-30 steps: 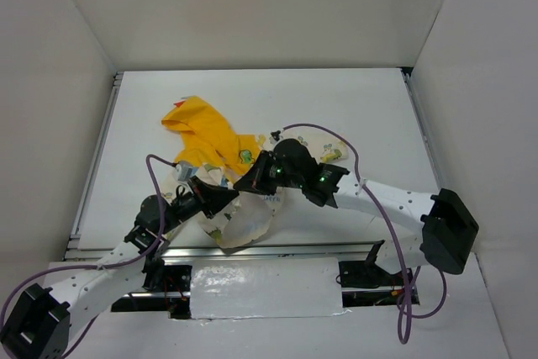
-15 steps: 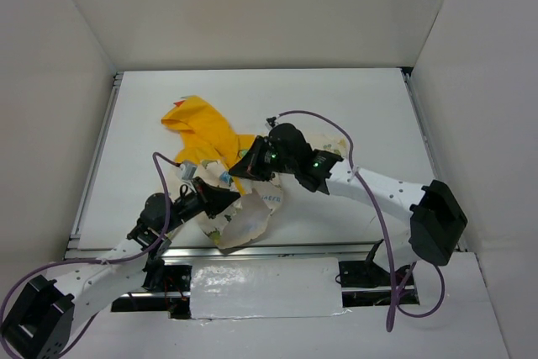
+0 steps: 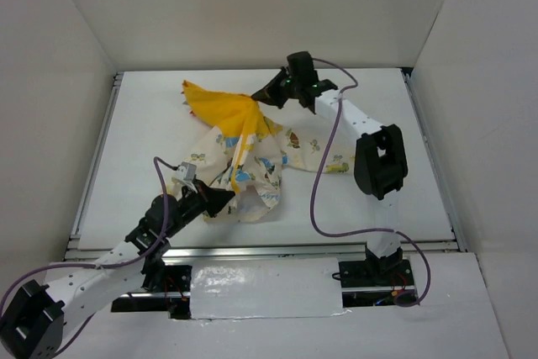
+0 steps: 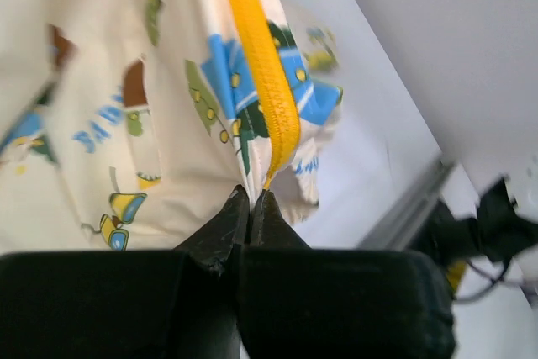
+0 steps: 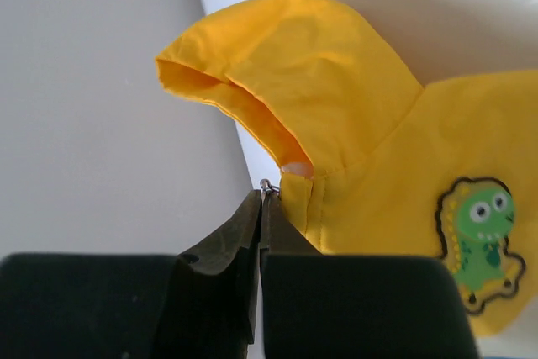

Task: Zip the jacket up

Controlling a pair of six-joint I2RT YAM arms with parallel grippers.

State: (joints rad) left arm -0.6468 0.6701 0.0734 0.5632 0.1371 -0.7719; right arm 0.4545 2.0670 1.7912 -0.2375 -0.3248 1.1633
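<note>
Finds the jacket [image 3: 252, 157] drawn out on the white worktop [image 3: 151, 124], long axis from 7 o'clock to 1 o'clock in the top view, printed cream hem nearest the bases, yellow hood [image 3: 214, 100] at the far end. Has the left gripper [image 3: 224, 201] at the 7 o'clock end, jaws pressed together on the bottom tip of the yellow zip [image 4: 262, 81], with teeth meshed as far as that wrist view reaches. Has the right gripper [image 3: 269, 97] at the 1 o'clock end, jaws pinched shut on the small metal zip pull [image 5: 267, 184] at the collar seam under the hood, green dinosaur patch [image 5: 475, 229] off toward 3 o'clock. Reads as nearly finished, with little or no track beyond the pull. Calls for any last tug straight along that axis, away from the left anchor, by the right arm.
</note>
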